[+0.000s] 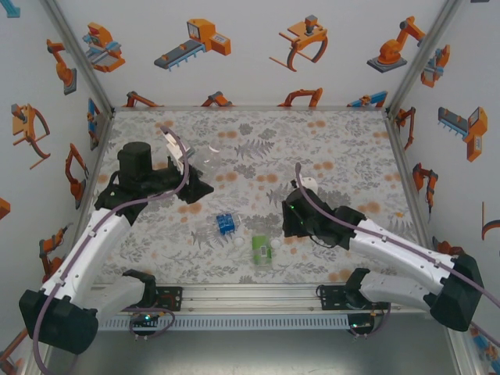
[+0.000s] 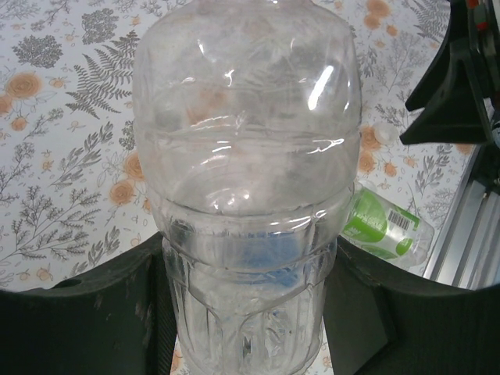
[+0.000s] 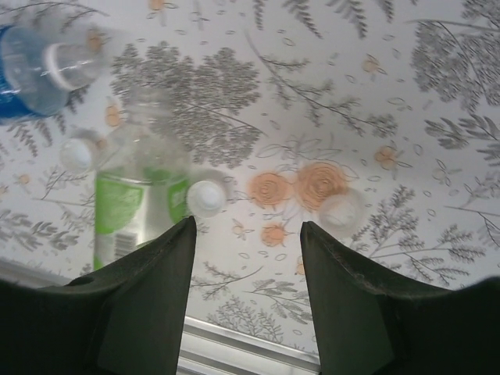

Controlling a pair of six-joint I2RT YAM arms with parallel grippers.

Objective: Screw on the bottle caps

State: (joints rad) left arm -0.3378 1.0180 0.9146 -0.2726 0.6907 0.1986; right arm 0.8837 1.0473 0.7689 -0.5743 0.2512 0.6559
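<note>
My left gripper [image 2: 246, 262] is shut on the plain clear bottle [image 2: 246, 148], gripping its ribbed lower body and holding it above the table; in the top view that gripper [image 1: 193, 182] sits at the left middle. The green-labelled bottle [image 3: 137, 199] and the blue-labelled bottle [image 3: 35, 74] lie on their sides on the table. Three white caps rest loose on the table: one [image 3: 207, 198] beside the green bottle, one [image 3: 341, 211] to the right, one [image 3: 78, 154] to the left. My right gripper [image 3: 246, 234] hangs open over the bare table between the first two caps, holding nothing.
A metal rail [image 1: 250, 297] runs along the table's near edge, just under my right gripper. Printed walls [image 1: 258, 47] enclose the table on the left, the right and the far side. The green bottle [image 1: 262, 250] and the blue bottle [image 1: 226, 224] lie between the two arms.
</note>
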